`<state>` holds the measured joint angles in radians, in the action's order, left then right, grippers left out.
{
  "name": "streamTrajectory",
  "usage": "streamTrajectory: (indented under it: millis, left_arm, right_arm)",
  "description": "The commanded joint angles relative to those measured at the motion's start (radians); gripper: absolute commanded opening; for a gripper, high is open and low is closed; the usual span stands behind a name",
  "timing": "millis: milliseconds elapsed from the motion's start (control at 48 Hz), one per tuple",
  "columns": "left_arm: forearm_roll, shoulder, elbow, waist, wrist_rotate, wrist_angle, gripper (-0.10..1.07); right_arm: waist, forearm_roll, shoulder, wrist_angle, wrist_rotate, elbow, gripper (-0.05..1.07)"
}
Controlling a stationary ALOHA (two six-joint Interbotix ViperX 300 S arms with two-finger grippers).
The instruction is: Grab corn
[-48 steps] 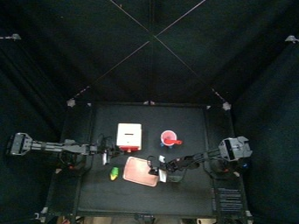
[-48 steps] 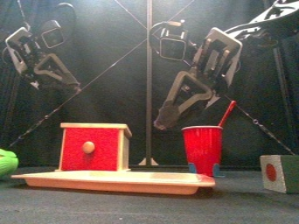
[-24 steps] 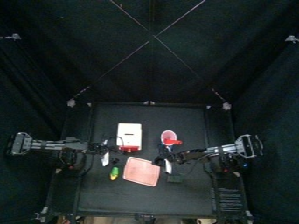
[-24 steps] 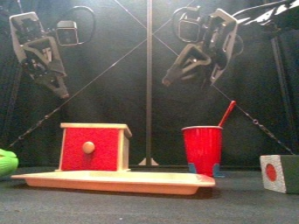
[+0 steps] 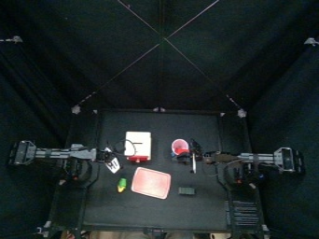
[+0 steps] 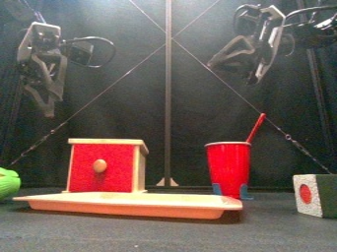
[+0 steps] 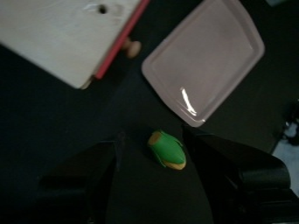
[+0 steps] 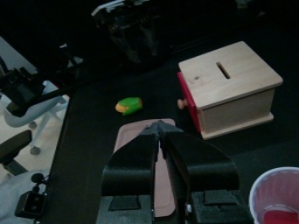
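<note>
The corn [image 7: 166, 150] is a tiny green cob with a yellow end. It lies on the black table beside a corner of the pink tray [image 7: 211, 61]. My left gripper [image 7: 167, 140] hangs above it, open, and the cob shows in the gap between the jaws. In the top view the corn [image 5: 121, 186] lies left of the tray [image 5: 155, 183], just in front of the left gripper [image 5: 112, 166]. At table height only its green part [image 6: 7, 183] shows at the left edge. The right gripper [image 8: 163, 129] is shut and empty, high at the right [image 6: 253, 59].
A wooden box with a red front [image 6: 108, 164] stands behind the tray, at the left. A red cup [image 6: 230, 167] with a straw stands to its right. A small block [image 6: 316, 194] sits at the front right. Black curtains close in the table.
My left gripper's jaws have spread wider and it has shifted a little. The right arm has pulled back to the right and lifted away from the tray.
</note>
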<state>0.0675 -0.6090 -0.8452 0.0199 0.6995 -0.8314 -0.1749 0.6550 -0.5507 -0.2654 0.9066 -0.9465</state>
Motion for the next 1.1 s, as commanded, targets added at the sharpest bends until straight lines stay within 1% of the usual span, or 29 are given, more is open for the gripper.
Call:
streamTrajectory:
  millis: [0, 21, 42, 167, 292, 396, 458, 542, 646, 708, 833, 979, 1083]
  left_arm:
    - [0.095, 0.003, 0.021, -0.052, 0.186, -0.005, 0.90]
    - [0.120, 0.002, 0.018, -0.071, 0.250, -0.006, 0.90]
    - [0.140, 0.003, 0.015, -0.083, 0.295, -0.008, 0.90]
    - [0.230, 0.017, 0.008, -0.158, 0.526, -0.028, 0.89]
    - [0.265, 0.060, 0.000, -0.249, 0.736, -0.041, 0.90]
    - [0.265, 0.107, 0.002, -0.290, 0.861, -0.052, 0.90]
    - [0.268, 0.132, 0.011, -0.313, 0.913, -0.055, 0.90]
    - [0.270, 0.164, 0.023, -0.334, 0.959, -0.058, 0.90]
    - [0.265, 0.216, 0.041, -0.353, 0.991, -0.052, 0.90]
    - [0.265, 0.267, 0.057, -0.374, 0.996, -0.052, 0.91]
    - [0.265, 0.350, 0.081, -0.388, 0.991, -0.052, 0.92]
    - [0.259, 0.402, 0.103, -0.399, 1.002, -0.051, 0.92]
    - [0.236, 0.426, 0.107, -0.399, 1.014, -0.051, 0.92]
  right_arm:
    - [-0.005, 0.003, -0.060, -0.017, -0.003, -0.012, 0.51]
    - [-0.005, 0.003, -0.066, -0.020, -0.003, -0.018, 0.51]
    - [-0.005, 0.006, -0.071, -0.025, -0.003, -0.025, 0.51]
    - [-0.003, 0.025, -0.094, -0.058, -0.003, -0.048, 0.51]
    - [-0.005, 0.044, -0.104, -0.075, -0.002, -0.064, 0.51]
    - [-0.005, 0.049, -0.114, -0.081, -0.002, -0.078, 0.51]
    - [-0.005, 0.049, -0.121, -0.081, -0.003, -0.083, 0.51]
    - [-0.005, 0.055, -0.143, -0.083, -0.003, -0.094, 0.51]
    - [-0.005, 0.058, -0.164, -0.083, -0.003, -0.104, 0.51]
    - [-0.005, 0.058, -0.178, -0.084, -0.003, -0.107, 0.51]
    - [-0.003, 0.055, -0.176, -0.097, -0.003, -0.114, 0.51]
    - [0.000, 0.046, -0.170, -0.124, 0.000, -0.126, 0.51]
    - [0.003, 0.043, -0.172, -0.137, 0.000, -0.135, 0.51]
